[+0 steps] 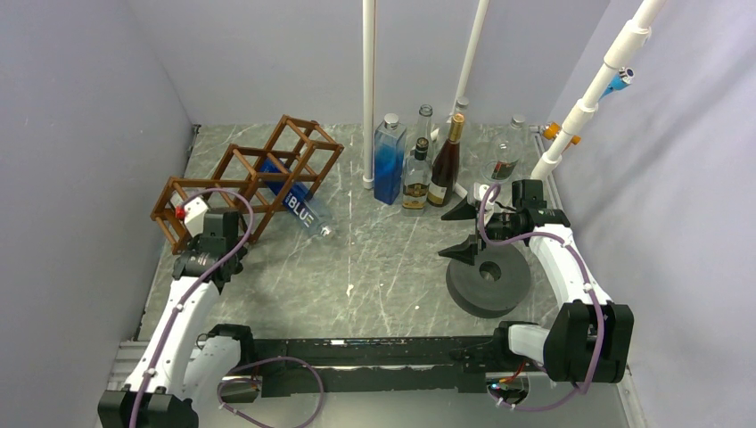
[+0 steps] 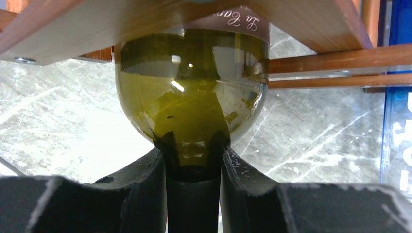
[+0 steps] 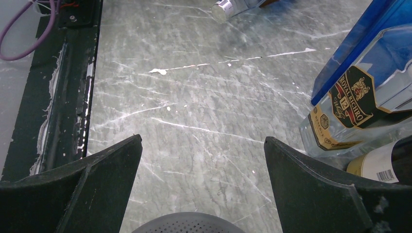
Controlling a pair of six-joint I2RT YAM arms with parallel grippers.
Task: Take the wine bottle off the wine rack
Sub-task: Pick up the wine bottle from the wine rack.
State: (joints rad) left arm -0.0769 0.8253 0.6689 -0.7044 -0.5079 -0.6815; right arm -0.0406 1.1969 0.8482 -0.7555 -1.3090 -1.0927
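Table (image 1: 383, 267) contents:
- Wine rack (image 1: 245, 178): 10 o'clock from centre.
- Wine bottle (image 2: 192, 97): in rack cell, neck toward 6 o'clock.
- Second bottle (image 1: 301, 207): in cell further right, neck out toward 4 o'clock.
- Upright bottles (image 1: 419, 165): cluster, 1 o'clock.
- Disc (image 1: 488, 278): 4 o'clock.

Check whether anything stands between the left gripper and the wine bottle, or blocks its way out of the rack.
Nothing visible does: the left gripper has its jaws closed on the wine bottle neck, and the wine rack only frames its shoulder.

Probably a robotics lab. Lavender panels (image 1: 80, 134) wall in a marble-patterned tabletop (image 1: 374, 267). White pipe poles (image 1: 368, 89) stand at its far edge, and robot arms (image 1: 183, 316) at its near edge.
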